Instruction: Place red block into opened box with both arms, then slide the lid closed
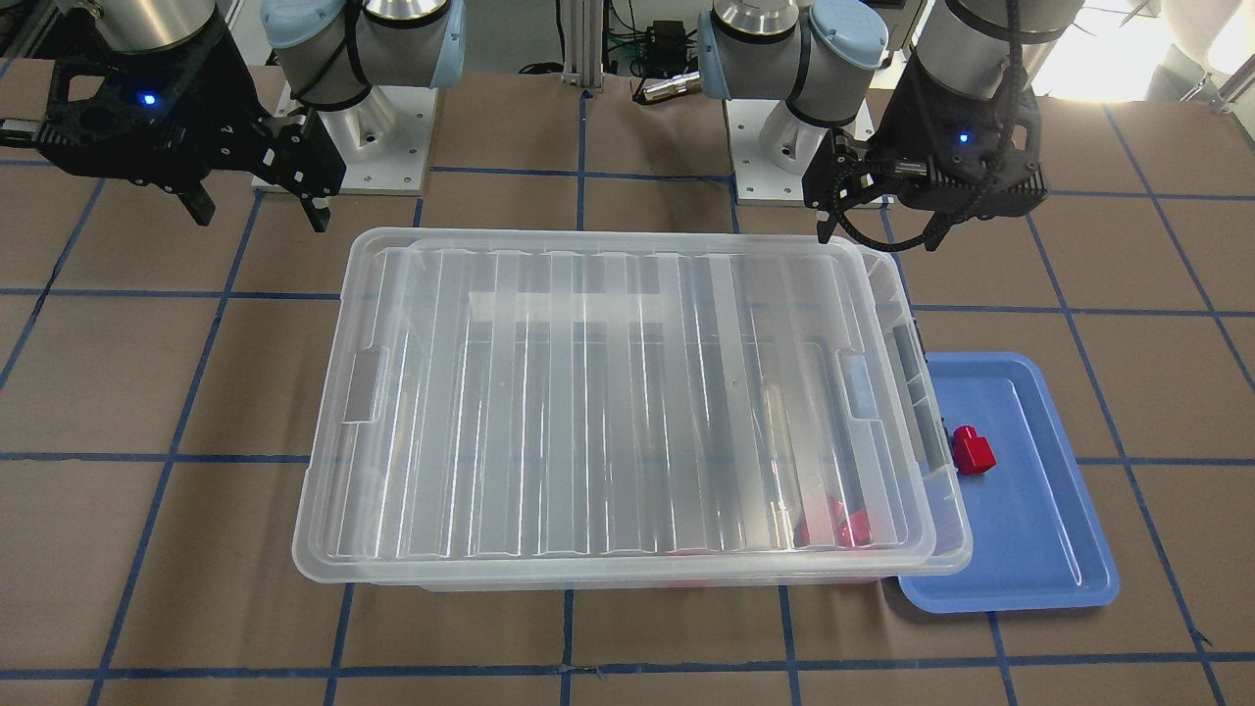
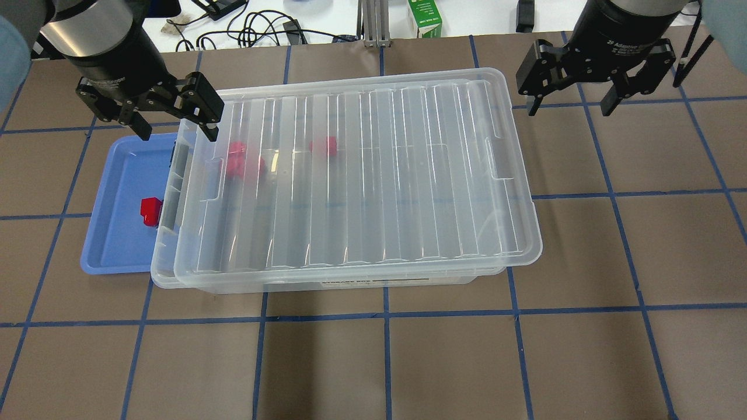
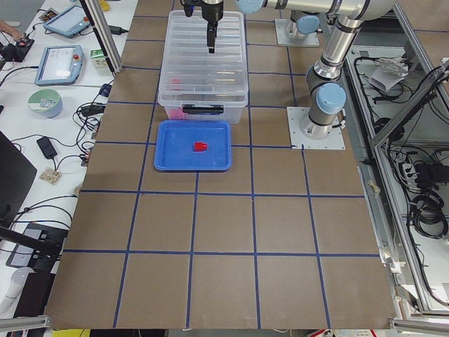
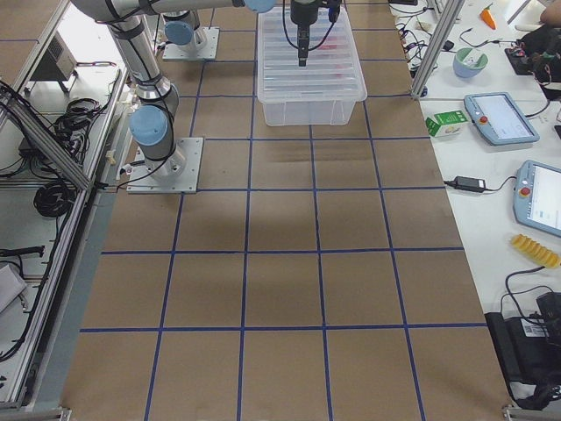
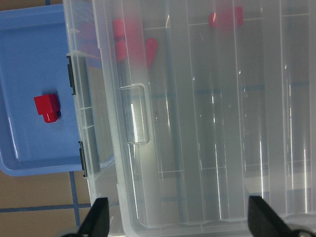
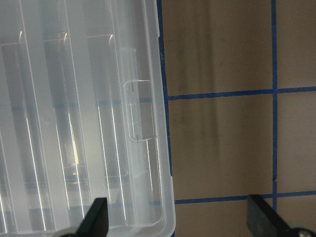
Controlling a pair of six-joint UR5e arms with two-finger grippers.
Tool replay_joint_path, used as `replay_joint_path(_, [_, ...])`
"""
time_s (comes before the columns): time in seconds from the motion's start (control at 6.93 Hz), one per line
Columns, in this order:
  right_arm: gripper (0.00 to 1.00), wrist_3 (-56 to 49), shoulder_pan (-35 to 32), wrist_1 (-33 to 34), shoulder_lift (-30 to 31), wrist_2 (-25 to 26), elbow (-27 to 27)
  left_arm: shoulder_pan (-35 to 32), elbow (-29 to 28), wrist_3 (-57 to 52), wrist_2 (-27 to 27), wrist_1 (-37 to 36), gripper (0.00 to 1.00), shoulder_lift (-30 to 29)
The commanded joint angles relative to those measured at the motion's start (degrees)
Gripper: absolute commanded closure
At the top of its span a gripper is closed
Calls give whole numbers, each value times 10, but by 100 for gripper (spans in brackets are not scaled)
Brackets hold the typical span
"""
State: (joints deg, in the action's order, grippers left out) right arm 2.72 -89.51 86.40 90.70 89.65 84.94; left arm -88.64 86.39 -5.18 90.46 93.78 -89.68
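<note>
left gripper point(image 2: 176, 131): released, jaws spread wide with nothing between them, hanging over the left end of the box point(image 2: 165, 256).
right gripper point(image 2: 569, 108): also released and empty, over bare table point(image 2: 583, 262) just past the far right corner of the lid point(image 2: 362, 175).
red block point(image 2: 150, 210): lying in the blue tray point(image 2: 117, 245), not in the box. it is below the left gripper, slightly farther from the robot and a touch outside that gripper's outer finger. the whole box sits between it and the right gripper.
block and box: the block is just beside the box's left end wall, near the grey latch point(image 2: 169, 192). i cannot tell whether they touch.
lid: flat on top of the box, shifted toward the right gripper's side. a narrow strip of the box is left uncovered under the left gripper.
other red blocks point(image 2: 245, 163): seen blurred through the lid, inside the box near the left gripper's end.
</note>
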Motion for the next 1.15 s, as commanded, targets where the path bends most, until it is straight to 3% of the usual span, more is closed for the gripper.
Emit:
replay_joint_path(0.0, [0, 0, 0, 0, 0, 0, 0, 0, -1, -5, -12, -3, 0, -2])
replay_joint_path(0.72, [0, -3, 0, 0, 0, -2, 4, 0, -2, -12, -8, -3, 0, 3])
replay_joint_path(1.01, [0, 3, 0, 10, -9, -3, 33, 0, -1, -12, -7, -4, 0, 6])
